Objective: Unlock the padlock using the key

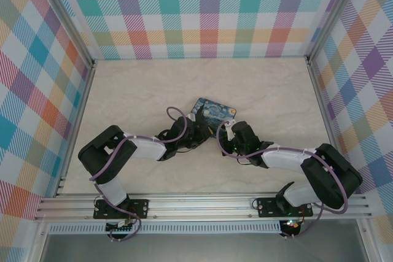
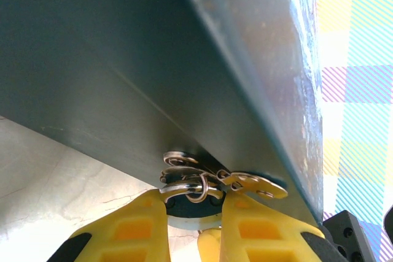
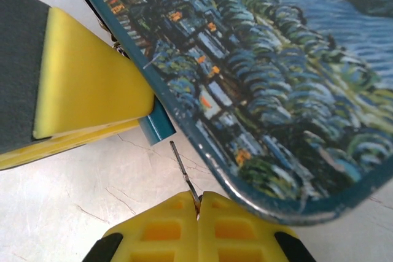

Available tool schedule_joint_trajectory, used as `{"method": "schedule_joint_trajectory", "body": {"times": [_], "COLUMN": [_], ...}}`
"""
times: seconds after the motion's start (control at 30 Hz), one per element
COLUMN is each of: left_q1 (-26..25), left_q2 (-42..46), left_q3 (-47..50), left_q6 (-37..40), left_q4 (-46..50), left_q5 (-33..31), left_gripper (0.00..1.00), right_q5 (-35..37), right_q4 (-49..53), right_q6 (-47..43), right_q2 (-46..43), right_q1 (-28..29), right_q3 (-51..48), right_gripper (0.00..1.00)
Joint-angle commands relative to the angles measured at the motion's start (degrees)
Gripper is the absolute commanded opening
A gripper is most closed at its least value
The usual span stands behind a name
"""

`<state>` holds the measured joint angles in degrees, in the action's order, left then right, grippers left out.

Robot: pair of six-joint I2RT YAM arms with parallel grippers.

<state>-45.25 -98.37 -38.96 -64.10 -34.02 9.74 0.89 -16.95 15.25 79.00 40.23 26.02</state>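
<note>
Left wrist: padlock (image 2: 186, 208) was clamped in the left gripper (image 2: 195, 200), against the painted box's (image 2: 153, 59) dark side | Right wrist: key (image 3: 182, 170) was pinched in the closed right gripper (image 3: 198, 205), tip just beside the padlock's blue body | Top external: the 2 grippers were seen together at the painted box's near edge.

Swirling blue-and-yellow night-sky print on the box (image 3: 276, 59), just beyond the yellow fingers of the right gripper (image 3: 198, 204), with a thin dark key (image 3: 182, 167) pinched between them. Dark blue body and silvery shackle on the padlock (image 2: 190, 208), between the yellow fingers of the left gripper (image 2: 193, 219).
</note>
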Motion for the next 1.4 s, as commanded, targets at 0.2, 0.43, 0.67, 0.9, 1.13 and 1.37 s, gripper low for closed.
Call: {"method": "schedule_joint_trajectory", "body": {"times": [0.2,0.43,0.67,0.9,1.13,1.37], "left_q1": [-0.89,-1.06,-1.10,-1.59,-2.33,-2.68], "left_q2": [0.63,0.12,0.41,0.46,0.81,0.81], "left_q3": [-1.25,-1.33,-1.55,-2.07,-2.77,-3.56], "left_q6": [-1.43,-2.69,-4.55,-8.18,-9.35,-10.08], "left_q4": [-2.43,-3.28,-3.45,-3.06,-2.20,-2.26], "left_q5": [-0.31,-0.11,0.27,0.30,-0.31,0.57], "left_gripper": [0.13,0.12,0.11,0.10,0.10,0.09], "right_q5": [-1.60,-2.00,0.66,1.53,0.18,-0.36], "right_q4": [-3.76,-4.30,-7.38,-14.85,-21.20,-23.83], "right_q6": [0.51,0.05,0.42,0.16,-0.51,-1.53], "right_q2": [1.10,1.33,0.54,-1.60,-2.37,0.27], "right_q1": [0.48,0.55,0.60,0.56,0.56,0.51], "right_q3": [1.07,1.06,0.26,-3.07,-5.19,-4.58], "right_gripper": [0.05,0.05,0.05,0.05,0.05,0.05]}}
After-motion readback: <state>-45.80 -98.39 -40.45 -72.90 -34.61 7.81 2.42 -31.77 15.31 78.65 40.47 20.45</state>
